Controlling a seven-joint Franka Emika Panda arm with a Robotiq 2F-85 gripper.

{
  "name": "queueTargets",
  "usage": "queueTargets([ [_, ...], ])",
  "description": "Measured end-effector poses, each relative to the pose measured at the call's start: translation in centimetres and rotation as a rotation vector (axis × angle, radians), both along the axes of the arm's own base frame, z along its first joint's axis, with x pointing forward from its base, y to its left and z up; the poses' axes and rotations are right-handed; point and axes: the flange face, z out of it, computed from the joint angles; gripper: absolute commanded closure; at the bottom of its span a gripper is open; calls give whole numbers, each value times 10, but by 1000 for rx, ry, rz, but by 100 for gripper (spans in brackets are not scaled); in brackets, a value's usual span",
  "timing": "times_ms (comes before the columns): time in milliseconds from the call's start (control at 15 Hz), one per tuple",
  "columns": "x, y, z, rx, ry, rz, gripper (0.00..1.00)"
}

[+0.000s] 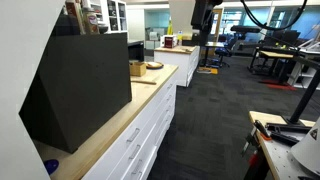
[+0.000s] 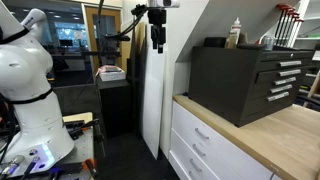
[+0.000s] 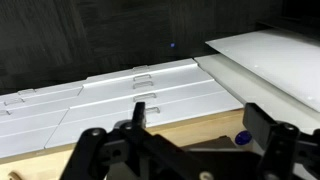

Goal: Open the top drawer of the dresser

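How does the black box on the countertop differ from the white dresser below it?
The black box is dark with upright sides; the dresser is white and straight-fronted. The box is compact and stands on the wood countertop; the dresser is long and stands on the floor. Both have drawers with horizontal handles, and all visible ones but a lower dresser drawer look shut.

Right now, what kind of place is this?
Probably a robotics lab or workshop: a big white robot, a black drawer chest on the dresser, and equipment benches across the room.
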Motion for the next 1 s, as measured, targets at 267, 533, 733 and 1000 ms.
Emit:
queueTargets([
  [267, 0, 0, 0, 0, 0, 0, 0],
  [533, 0, 0, 0, 0, 0, 0, 0],
  [733, 0, 0, -1, -5, 1, 5, 0],
  [1000, 4, 5, -15, -36, 5, 37, 0],
])
